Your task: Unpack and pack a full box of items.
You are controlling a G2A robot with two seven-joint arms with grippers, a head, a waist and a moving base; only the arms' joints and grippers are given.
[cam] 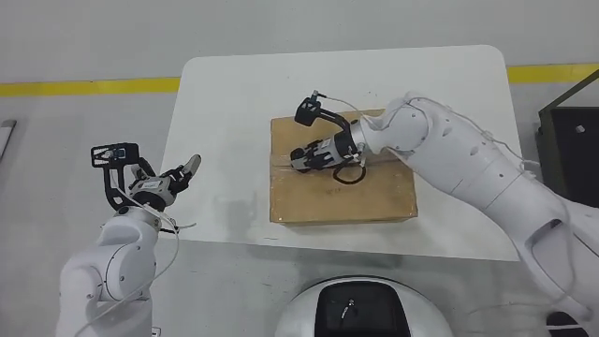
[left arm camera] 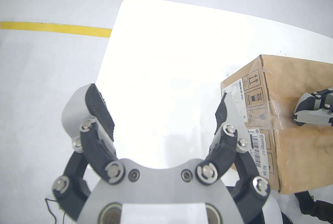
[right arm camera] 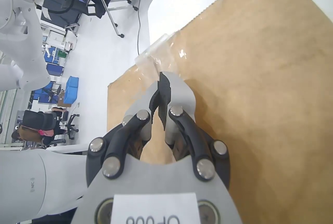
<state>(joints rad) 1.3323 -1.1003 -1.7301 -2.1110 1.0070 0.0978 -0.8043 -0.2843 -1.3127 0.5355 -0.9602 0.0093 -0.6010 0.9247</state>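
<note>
A closed brown cardboard box [cam: 342,192] lies on the white table [cam: 234,103], near its middle, with clear tape [right arm camera: 156,53] running along the top seam. My right gripper [cam: 298,160] rests on the box's top near its left edge, shut, with its fingertips [right arm camera: 162,82] at the taped seam. Whether it pinches the tape I cannot tell. My left gripper [cam: 187,170] hangs open just off the table's left edge, nothing between its fingers [left arm camera: 100,105]. From the left wrist view the box [left arm camera: 299,152] shows its labelled end, and the right gripper [left arm camera: 299,112] sits on top.
Bare table surface lies left of the box and behind it. A yellow floor line [cam: 89,85] runs behind the table. A dark cabinet-like object [cam: 571,140] stands off the table's right side.
</note>
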